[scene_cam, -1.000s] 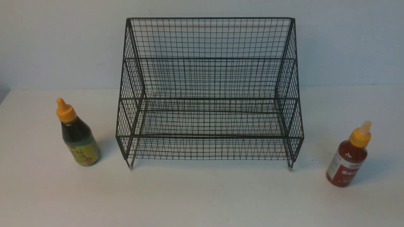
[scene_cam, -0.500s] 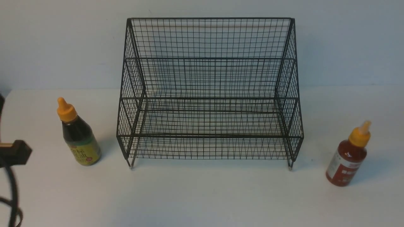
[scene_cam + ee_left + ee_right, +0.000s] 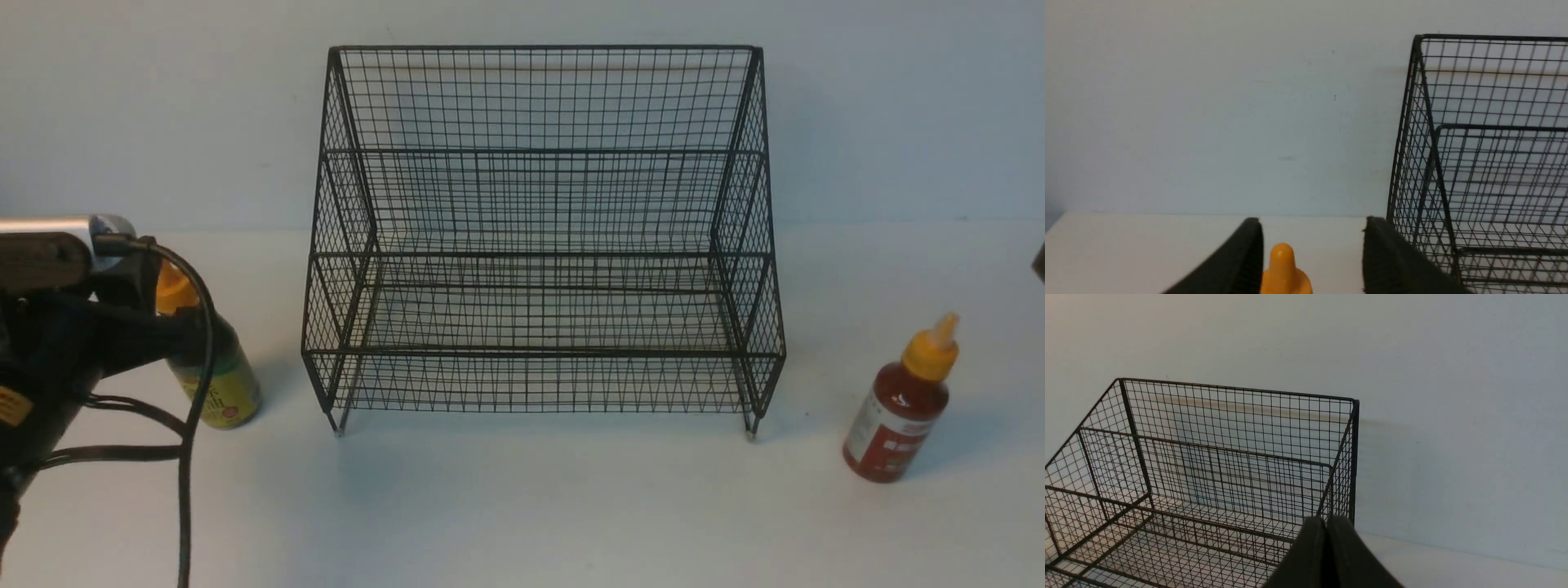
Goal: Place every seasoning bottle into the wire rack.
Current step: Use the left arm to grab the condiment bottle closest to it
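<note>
L gripper (image 3: 1312,220) has its fingers (image 3: 1241,261) apart, w/ the orange cap (image 3: 1284,267) of the dark bottle (image 3: 222,384) between them. Cap sits close to one finger, w/ a clear gap to the other; can't tell if it touches. Dark bottle stands on the white table (image 3: 522,506), left of the wire rack (image 3: 539,245) and near its front left foot. In front view it's partly hidden behind the L arm (image 3: 57,335). R gripper (image 3: 1327,524) has fingers pressed together, nothing between them; rack's right side shows just beyond it. Red bottle (image 3: 898,416) stands on the table right of the rack, apart from it. Both bottles are outside the rack.
</note>
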